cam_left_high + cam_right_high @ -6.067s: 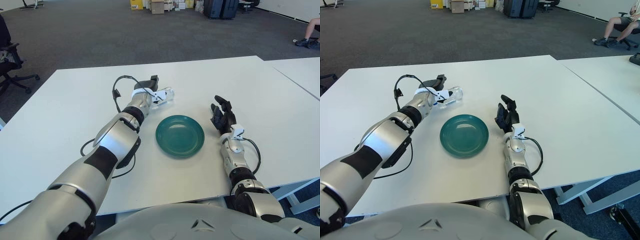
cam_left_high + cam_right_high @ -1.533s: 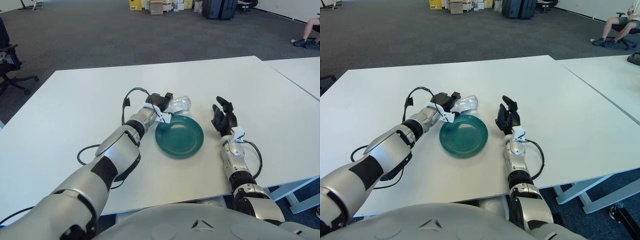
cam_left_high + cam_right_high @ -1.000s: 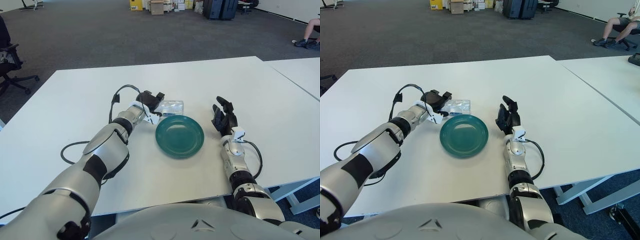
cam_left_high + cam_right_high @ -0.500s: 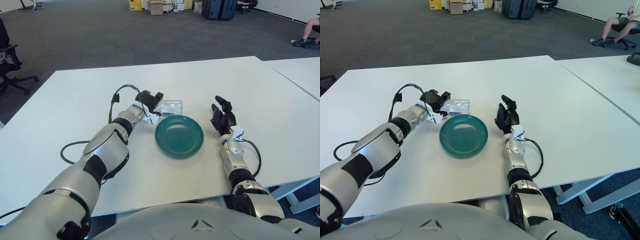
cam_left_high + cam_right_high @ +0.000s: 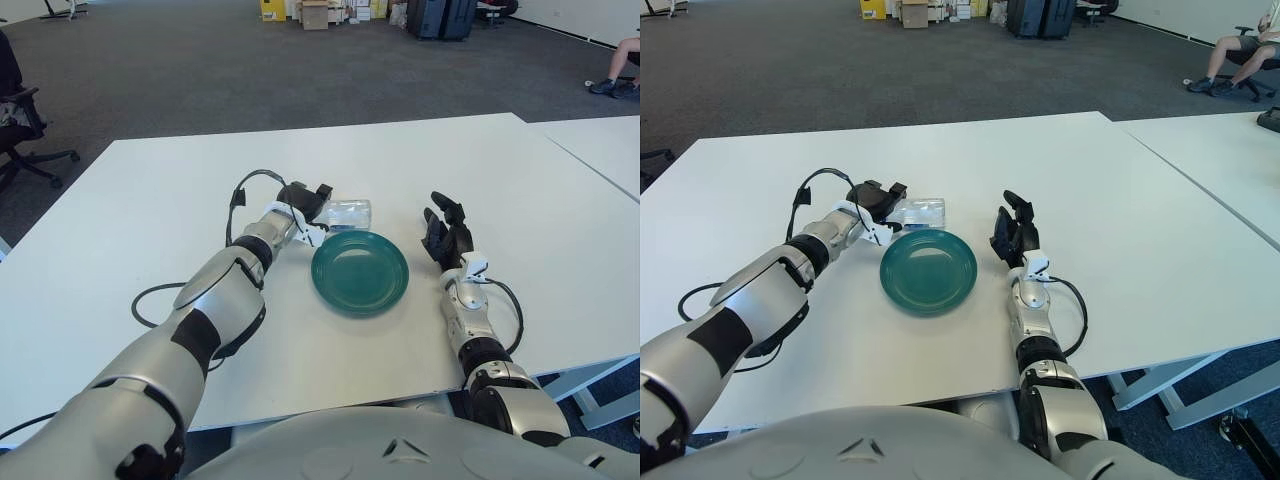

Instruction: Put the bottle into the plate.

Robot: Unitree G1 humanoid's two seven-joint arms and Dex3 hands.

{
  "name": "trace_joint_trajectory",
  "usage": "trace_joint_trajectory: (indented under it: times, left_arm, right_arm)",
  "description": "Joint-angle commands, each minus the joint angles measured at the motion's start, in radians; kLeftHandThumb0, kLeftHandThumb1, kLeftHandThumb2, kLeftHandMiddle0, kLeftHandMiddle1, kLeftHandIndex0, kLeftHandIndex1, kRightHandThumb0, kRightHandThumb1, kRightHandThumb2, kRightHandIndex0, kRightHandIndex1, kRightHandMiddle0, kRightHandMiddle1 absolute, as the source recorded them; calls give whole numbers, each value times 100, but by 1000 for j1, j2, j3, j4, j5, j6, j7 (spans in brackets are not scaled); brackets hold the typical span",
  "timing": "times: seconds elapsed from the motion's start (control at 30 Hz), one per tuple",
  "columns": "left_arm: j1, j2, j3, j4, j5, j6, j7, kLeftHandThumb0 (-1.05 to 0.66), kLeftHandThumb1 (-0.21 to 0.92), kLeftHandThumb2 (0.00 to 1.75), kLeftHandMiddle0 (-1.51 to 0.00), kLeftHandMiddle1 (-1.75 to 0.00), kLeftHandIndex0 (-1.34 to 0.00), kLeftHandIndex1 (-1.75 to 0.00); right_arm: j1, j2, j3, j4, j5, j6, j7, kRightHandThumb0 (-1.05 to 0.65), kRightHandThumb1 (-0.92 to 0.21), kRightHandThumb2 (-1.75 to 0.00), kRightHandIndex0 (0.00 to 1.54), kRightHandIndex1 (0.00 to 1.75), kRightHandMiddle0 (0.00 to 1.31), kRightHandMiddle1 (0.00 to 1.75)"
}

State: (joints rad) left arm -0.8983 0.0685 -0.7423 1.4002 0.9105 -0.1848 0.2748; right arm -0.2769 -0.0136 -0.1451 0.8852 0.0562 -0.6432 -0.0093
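Observation:
A clear plastic bottle lies on its side on the white table, just behind the far left rim of the teal plate. The plate holds nothing. My left hand reaches in from the left and is curled around the bottle's left end, low on the table; the two also show in the right eye view, hand and bottle. My right hand rests to the right of the plate with its fingers spread upward, holding nothing.
A black cable loops beside my left wrist and another trails along the forearm. A second white table stands to the right across a narrow gap. An office chair stands off the table's far left.
The bottle, held tilted over the plate's far rim earlier, came down onto the table behind the plate. Since half a second ago, hand and bottle shifted slightly right.

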Motion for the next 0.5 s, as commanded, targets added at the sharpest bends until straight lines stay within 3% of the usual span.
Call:
trace_joint_trajectory:
  times: [0.0,0.23,0.47]
  left_arm:
    - [-21,0,10,6,-6,6,-9,-86,92,81,-34,-94,0,-102]
    - [-2,14,-4,7,10,-6,22,-85,92,76,-35,-106,0,-105]
    - [8,49,-16,7,18,-18,28,-87,92,79,-35,-106,0,-109]
  right_arm:
    - [53,4,2,13,-1,22,6,-68,-92,-78,33,0,0,72]
    - [52,7,-2,9,5,36,3,-68,-92,-78,34,0,0,71]
    - [50,13,-4,10,10,35,8,-67,-92,-78,34,1,0,70]
